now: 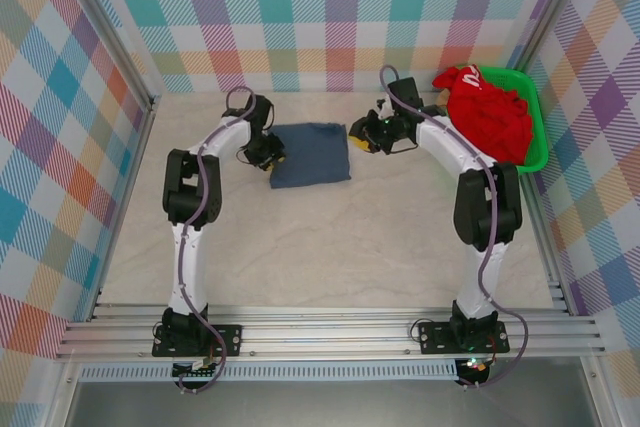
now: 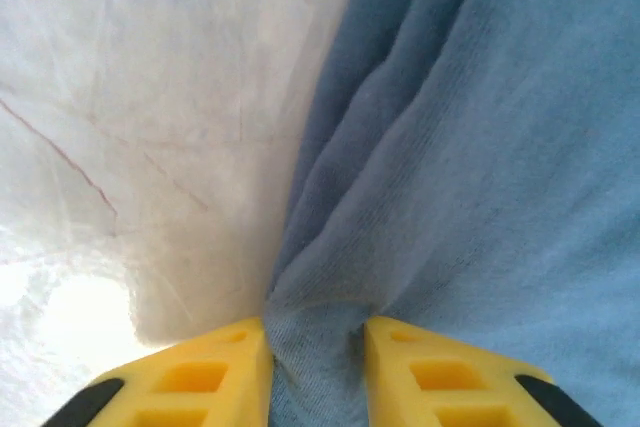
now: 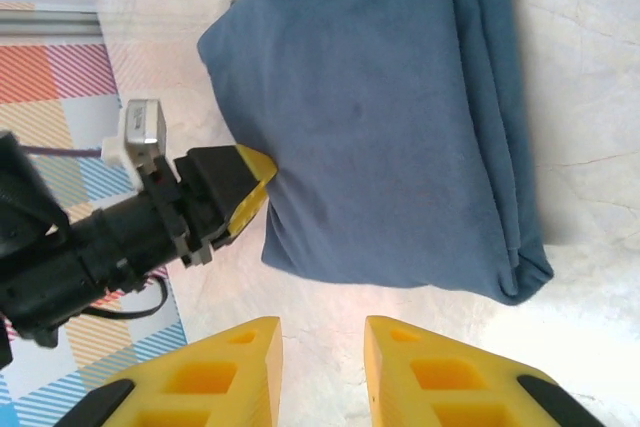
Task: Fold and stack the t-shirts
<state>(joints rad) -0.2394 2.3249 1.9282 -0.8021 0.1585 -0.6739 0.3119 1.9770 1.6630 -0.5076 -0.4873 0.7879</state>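
The slate-blue t-shirt (image 1: 310,154) lies folded into a rectangle on the pale table, toward the back. My left gripper (image 1: 268,155) is at its left edge, shut on a bunched pinch of the blue cloth (image 2: 480,147) between the yellow fingers (image 2: 318,347). My right gripper (image 1: 360,135) hovers just off the shirt's right edge, open, with bare table between its fingers (image 3: 322,347). From there the blue t-shirt (image 3: 390,117) lies ahead, with the left gripper's yellow tip (image 3: 250,182) at its far edge. The red t-shirt (image 1: 492,112) sits crumpled in the basket.
The green plastic basket (image 1: 537,122) stands at the back right against the checkered wall. Checkered walls close in the table on three sides. Bare table (image 1: 330,247) stretches from the blue shirt to the arm bases at the near edge.
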